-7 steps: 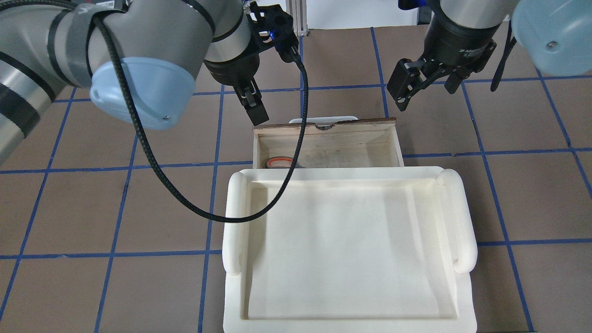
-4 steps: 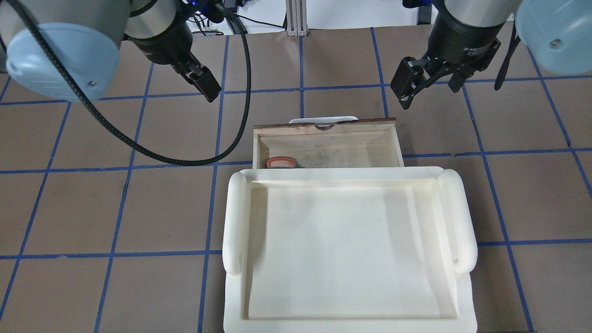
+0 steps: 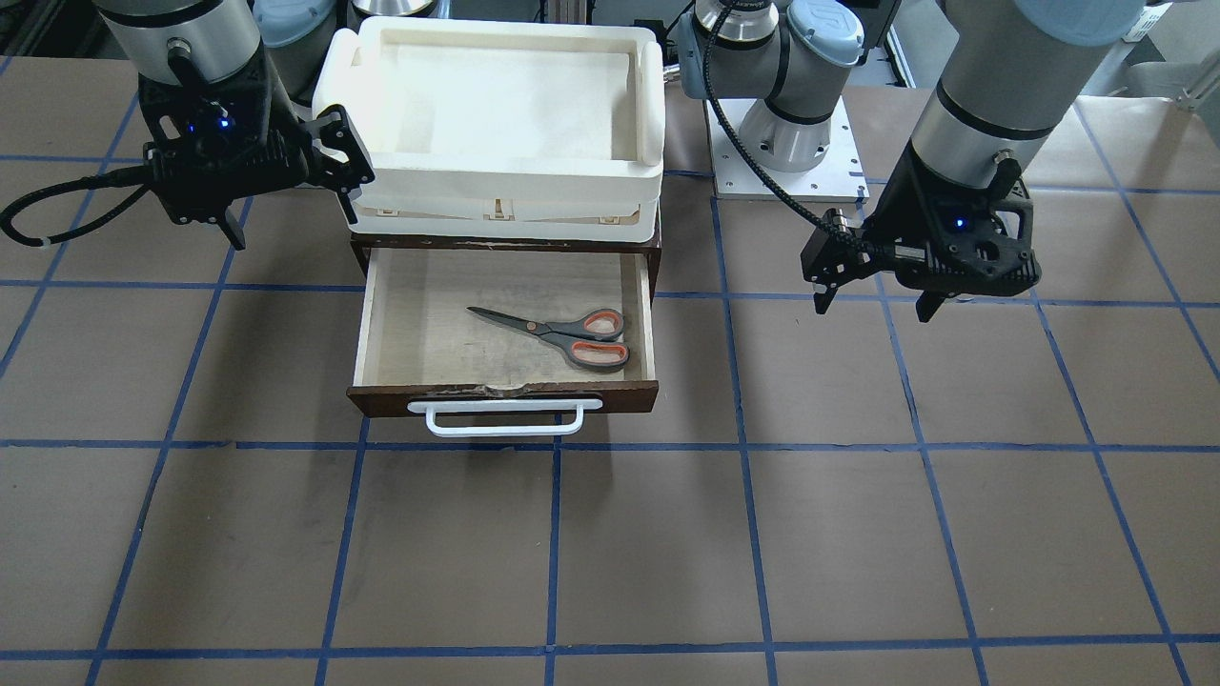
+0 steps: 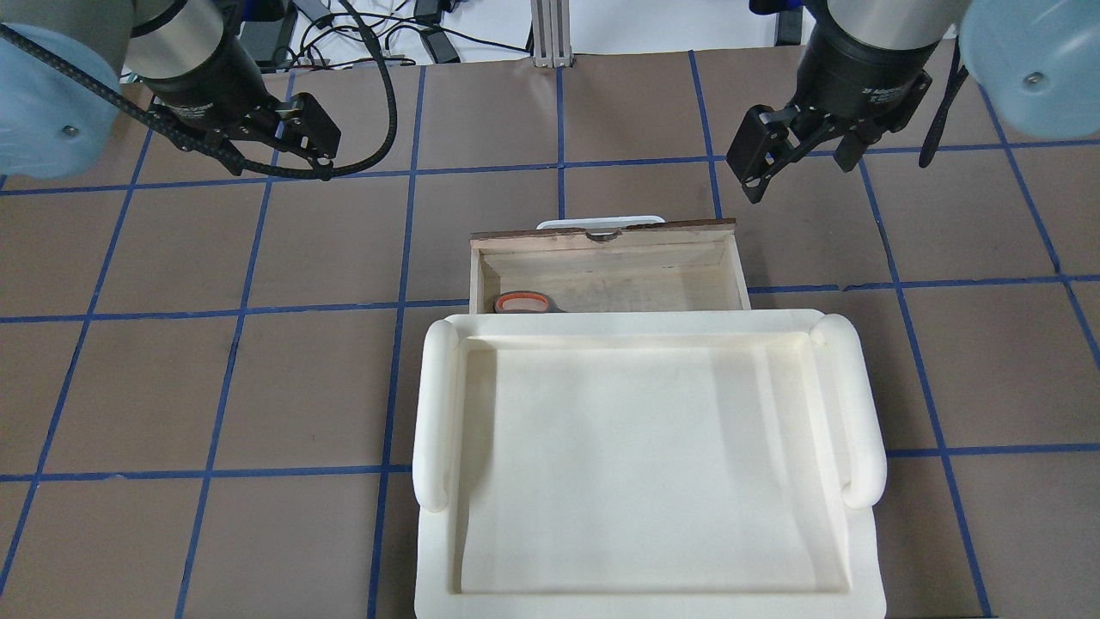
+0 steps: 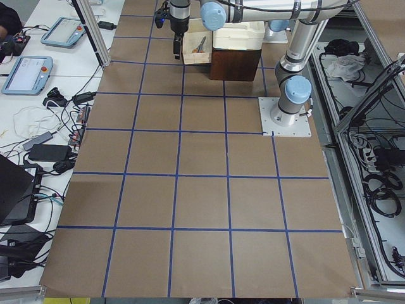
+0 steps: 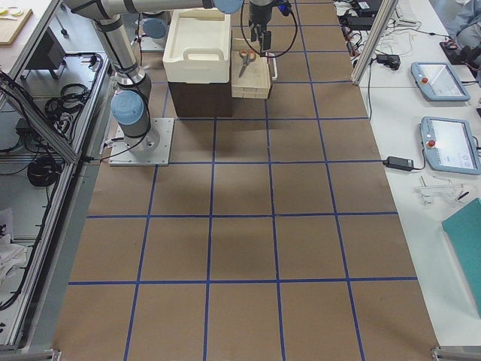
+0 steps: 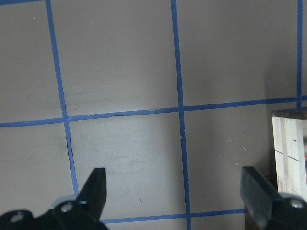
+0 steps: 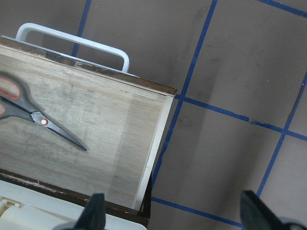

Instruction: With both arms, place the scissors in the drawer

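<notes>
From overhead, the tray's (image 4: 644, 320) far rim covered most of the scissors (image 4: 522, 303), and only one orange-lined loop showed. The drawer's (image 4: 601, 258) 6 o'clock side was hidden beneath that rim too. The right wrist camera cut the scissors' handles off at 9 o'clock. The left wrist camera caught just a sliver of drawer at 3 o'clock. In both side views the scissors were small but recognisable.

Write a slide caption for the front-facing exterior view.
Scissors lie in the open drawer below a cream tray, left gripper and right gripper open on either side.
</notes>
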